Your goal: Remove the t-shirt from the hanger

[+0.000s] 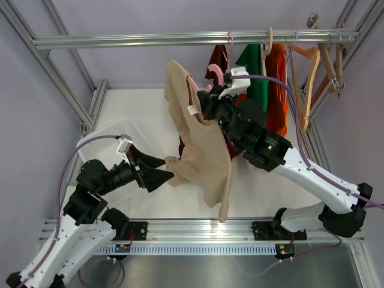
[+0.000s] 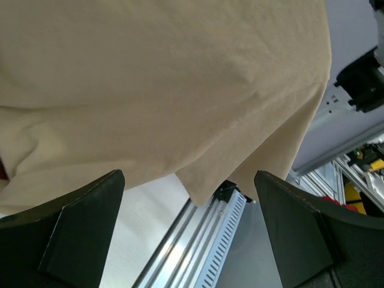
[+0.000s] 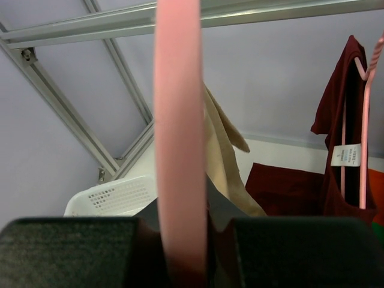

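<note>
Mostly hidden beneath beige t-shirt (image 1: 203, 150), pink hanger (image 3: 178, 138).

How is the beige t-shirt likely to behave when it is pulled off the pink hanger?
The beige fabric t-shirt is probably floppy: it hangs in soft folds and wrinkles. It seems light: the cloth looks thin where it drapes over the pink plastic hanger. It may catch rather than slide, since the right tool clamps the hanger close to the cloth.
</note>
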You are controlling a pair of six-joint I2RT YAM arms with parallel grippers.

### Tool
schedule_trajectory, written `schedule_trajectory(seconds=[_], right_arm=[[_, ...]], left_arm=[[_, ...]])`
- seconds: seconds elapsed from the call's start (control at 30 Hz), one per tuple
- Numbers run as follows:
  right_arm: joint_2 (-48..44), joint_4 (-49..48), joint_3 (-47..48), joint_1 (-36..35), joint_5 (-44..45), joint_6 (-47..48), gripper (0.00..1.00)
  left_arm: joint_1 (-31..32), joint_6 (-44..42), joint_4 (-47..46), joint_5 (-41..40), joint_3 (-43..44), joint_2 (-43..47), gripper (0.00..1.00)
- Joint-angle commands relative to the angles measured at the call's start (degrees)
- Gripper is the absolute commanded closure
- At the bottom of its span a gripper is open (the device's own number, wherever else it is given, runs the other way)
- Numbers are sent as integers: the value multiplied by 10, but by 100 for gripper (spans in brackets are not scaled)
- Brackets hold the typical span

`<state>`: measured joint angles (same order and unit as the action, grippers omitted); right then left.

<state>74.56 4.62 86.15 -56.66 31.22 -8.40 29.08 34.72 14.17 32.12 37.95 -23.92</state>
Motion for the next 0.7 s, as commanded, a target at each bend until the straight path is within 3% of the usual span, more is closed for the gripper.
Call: schedule_trajectory(seconds=[0.0, 0.13, 0.17, 0.3, 0.33, 0.4, 0.67], right_arm=[[-13, -5, 24, -9, 53, -41, 100], [-13, 7, 31, -10, 53, -55, 100], [-12, 9, 31, -9, 56, -56, 100], [-14, 21, 32, -9, 62, -67, 100], [-16, 26, 30, -9, 62, -70, 100], [-27, 24, 16, -10, 60, -79, 100], [-57, 34, -12, -14, 64, -82, 100]], left_arm=[[124, 4, -55, -82, 38, -30, 4], [326, -47, -78, -317, 51, -69, 2], [401, -58, -83, -356, 57, -101, 1], [561, -121, -85, -540, 113, -202, 1], [579, -143, -85, -600, 124, -221, 1], [607, -157, -86, -631, 151, -270, 1], [629, -172, -107, -674, 207, -370, 1]])
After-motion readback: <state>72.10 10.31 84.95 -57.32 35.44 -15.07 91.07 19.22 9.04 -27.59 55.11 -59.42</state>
